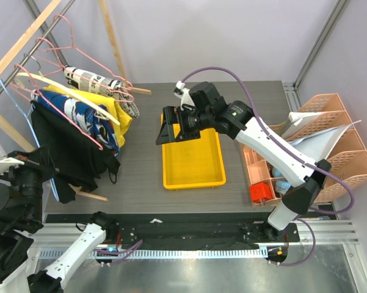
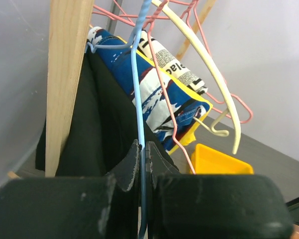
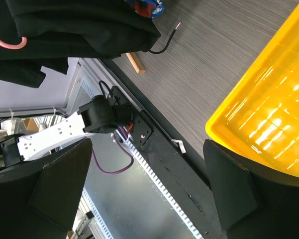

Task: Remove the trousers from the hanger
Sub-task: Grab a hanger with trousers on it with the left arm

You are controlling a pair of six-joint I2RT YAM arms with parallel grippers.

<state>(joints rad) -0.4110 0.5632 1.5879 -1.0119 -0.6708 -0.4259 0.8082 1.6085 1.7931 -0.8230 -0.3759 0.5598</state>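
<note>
The newsprint cloth (image 2: 176,64) on the rack carries big black letters. In the left wrist view only a piece can be read, something like "plac". The same view shows the left gripper (image 2: 142,162) closed tight on the thin wire of the blue hanger (image 2: 137,94). The black trousers (image 2: 97,134) hang just beside it, against the wooden post (image 2: 64,74). The top view does not show this grip clearly, but it shows the right gripper (image 1: 170,125) over the far left end of the yellow tray (image 1: 193,165). In the right wrist view its fingers stand wide apart and hold nothing.
</note>
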